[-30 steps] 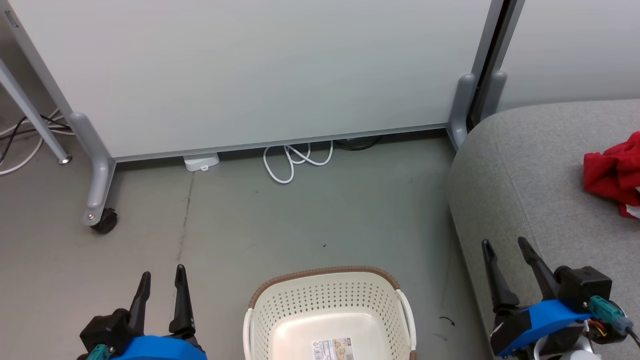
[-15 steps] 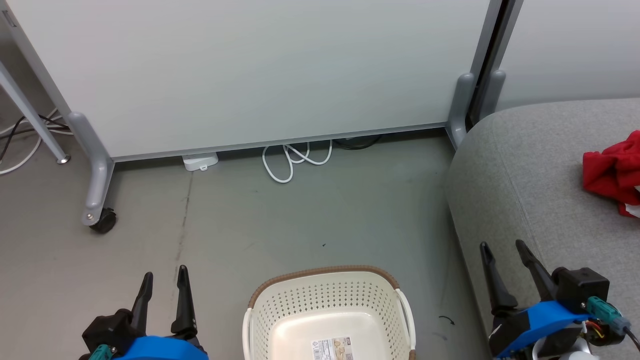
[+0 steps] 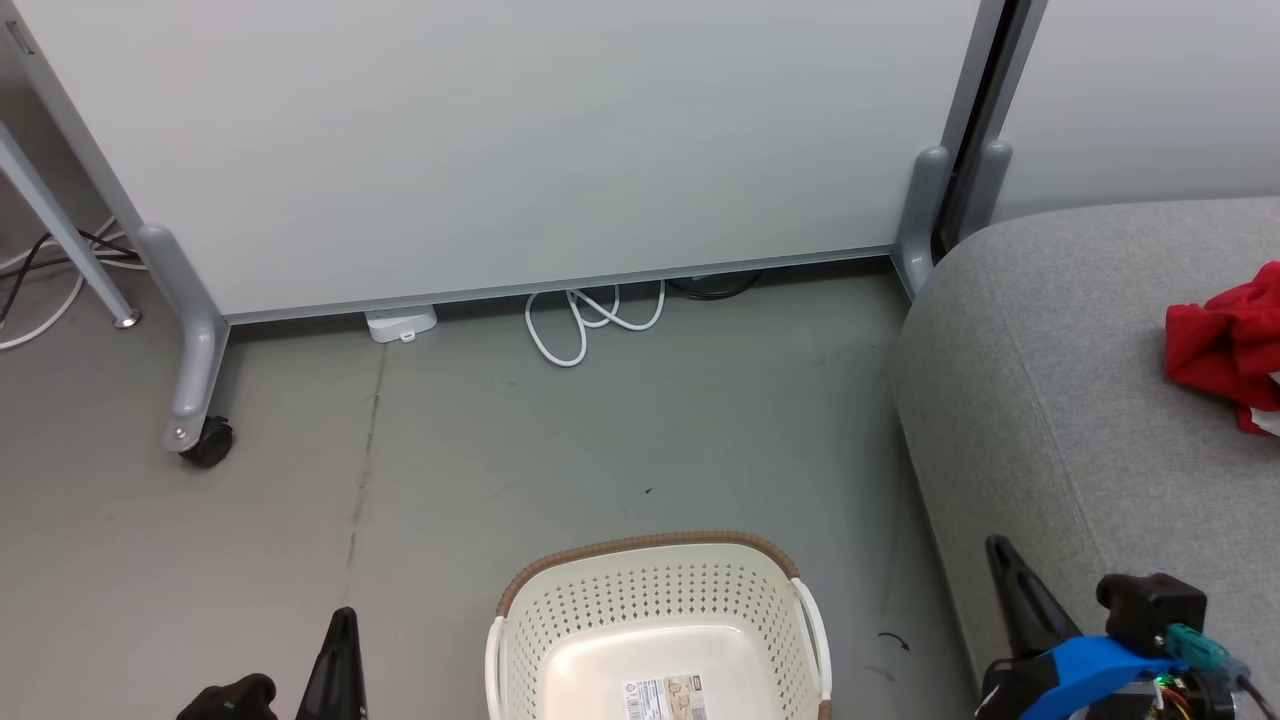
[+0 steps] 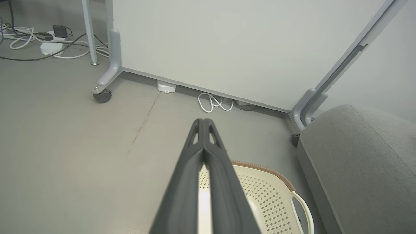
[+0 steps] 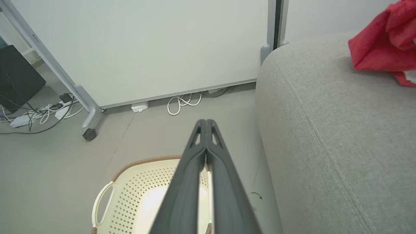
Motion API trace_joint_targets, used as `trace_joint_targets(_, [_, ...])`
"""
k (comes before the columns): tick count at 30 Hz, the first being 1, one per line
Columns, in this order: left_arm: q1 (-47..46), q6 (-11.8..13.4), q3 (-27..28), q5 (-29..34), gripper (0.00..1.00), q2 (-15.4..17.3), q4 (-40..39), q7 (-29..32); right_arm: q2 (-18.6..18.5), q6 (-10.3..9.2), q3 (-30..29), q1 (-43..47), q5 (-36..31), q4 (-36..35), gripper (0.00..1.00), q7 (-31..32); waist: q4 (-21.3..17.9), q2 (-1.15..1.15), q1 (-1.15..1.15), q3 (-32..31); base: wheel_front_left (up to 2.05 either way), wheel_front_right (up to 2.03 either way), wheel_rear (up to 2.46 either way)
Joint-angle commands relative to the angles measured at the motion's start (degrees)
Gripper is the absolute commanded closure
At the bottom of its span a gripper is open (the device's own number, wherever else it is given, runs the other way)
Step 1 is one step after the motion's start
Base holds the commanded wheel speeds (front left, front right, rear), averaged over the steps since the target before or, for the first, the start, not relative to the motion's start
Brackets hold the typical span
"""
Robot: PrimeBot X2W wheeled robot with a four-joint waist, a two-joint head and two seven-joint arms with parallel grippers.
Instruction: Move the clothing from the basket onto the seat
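No legible text. Paper label [image 3: 665,698] stuck on inside floor of basket [image 3: 650,590], near centre of scene. Label pale, dark strip along top, small tan picture, lines of print and possible barcode too small to read.

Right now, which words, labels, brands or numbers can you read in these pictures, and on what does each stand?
Sticker on the inner bottom of the basket: it carries print, but too small and blurred to read.
I can read no other word, brand, number or sign in these pictures.
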Motion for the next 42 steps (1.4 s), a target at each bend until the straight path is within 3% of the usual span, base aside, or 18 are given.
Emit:
trace_joint_targets(1, [-1.2, 0.0, 0.5, -3.0, 1.0, 0.2, -1.3, 0.8, -0.1, 0.0, -0.4, -0.8, 3.5, -0.9, 1.0, 0.4, 0.0, 0.0, 0.0, 0.0, 0.0, 0.0, 0.0])
trace_joint_targets(20, [-2.9, -0.1, 2.0, -20.4, 1.0, 0.3, -4.4, 5.6, -0.1, 0.0, -1.3, -1.8, 22.9, -1.7, 1.0, 2.7, -0.1, 0.0, 0.0, -0.2, 0.0, 0.0, 0.0])
trace_joint_targets(42, [-4.5, -0.2, 3.4, -36.3, 1.0, 0.4, -7.2, 10.1, -0.2, 0.01, -2.2, -2.9, 40.7, -2.2, 1.0, 5.0, -0.1, 0.0, 0.0, -0.3, 0.0, 0.0, 0.0])
